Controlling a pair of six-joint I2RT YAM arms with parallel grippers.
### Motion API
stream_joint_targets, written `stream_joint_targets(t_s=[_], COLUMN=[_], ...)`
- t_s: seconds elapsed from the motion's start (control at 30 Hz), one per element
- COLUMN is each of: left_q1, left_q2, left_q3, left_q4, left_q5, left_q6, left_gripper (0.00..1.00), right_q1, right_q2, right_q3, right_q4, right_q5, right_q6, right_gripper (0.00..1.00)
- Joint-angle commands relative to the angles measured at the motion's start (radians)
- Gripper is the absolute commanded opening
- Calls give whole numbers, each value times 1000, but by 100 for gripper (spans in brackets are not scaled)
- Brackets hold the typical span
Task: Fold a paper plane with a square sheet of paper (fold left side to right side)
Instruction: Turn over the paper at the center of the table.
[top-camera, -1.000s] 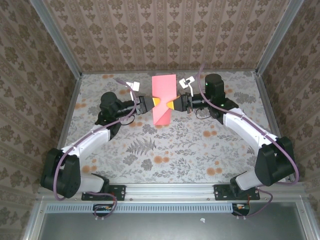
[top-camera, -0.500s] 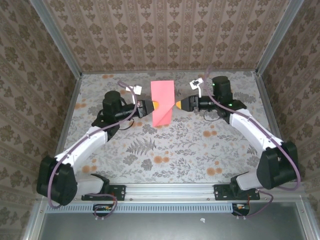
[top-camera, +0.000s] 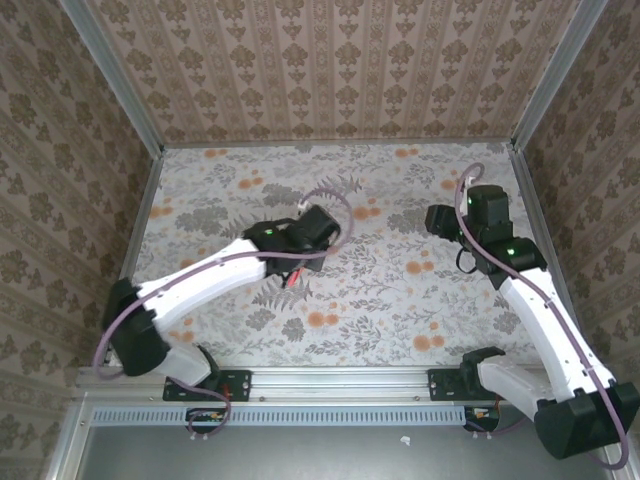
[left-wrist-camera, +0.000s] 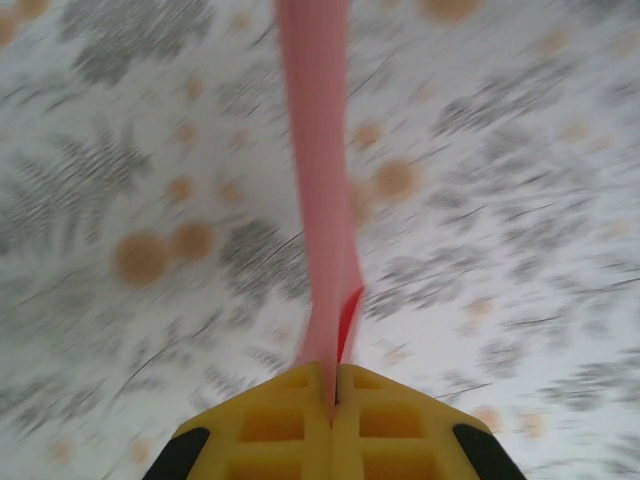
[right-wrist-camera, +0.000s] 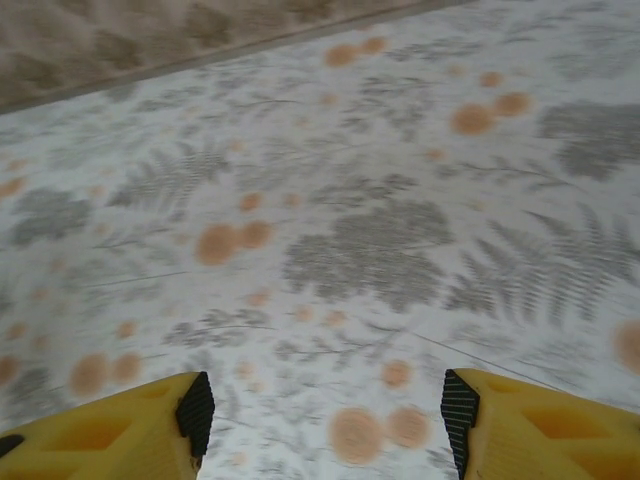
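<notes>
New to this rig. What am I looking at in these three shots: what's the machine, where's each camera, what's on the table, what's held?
These are two robot arms bolted at the near edge of a table with a floral print. The wide picture comes from a fixed camera above and behind them, with the left arm on the left. The other two come from a camera on each wrist, looking past that arm's own yellow fingers. The left tool is shut on a piece of salmon-pink paper, seen edge-on and blurred. From above, a reddish sliver of it peeks out under the left wrist. The right tool is open and holds nothing. The orange blotches are part of the print, not objects.
</notes>
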Motion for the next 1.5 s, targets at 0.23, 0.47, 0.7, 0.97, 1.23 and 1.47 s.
stream_joint_targets(t_s=[0.23, 0.47, 0.7, 0.97, 1.23, 1.47], left_q1=[-49, -38, -21, 15, 61, 249], left_q2=[387, 614, 710, 695, 500, 139], left_q3=[289, 478, 576, 585, 417, -19], left_q4=[-501, -532, -530, -383, -59, 341], left_q5=[-223, -95, -29, 145, 390, 624], left_q6=[-388, -383, -357, -237, -88, -83], left_gripper=[0, 0, 0, 32, 71, 81], right_q1=[0, 0, 1, 1, 1, 33], right_q2=[-71, -67, -40, 24, 99, 241], right_q3=[-35, -42, -43, -18, 18, 25], right_q4=[-70, -60, -53, -56, -56, 56], right_q5=[241, 215, 177, 94, -97, -419], right_q6=[30, 30, 29, 15, -1, 93], right_gripper=[66, 66, 66, 69, 73, 58])
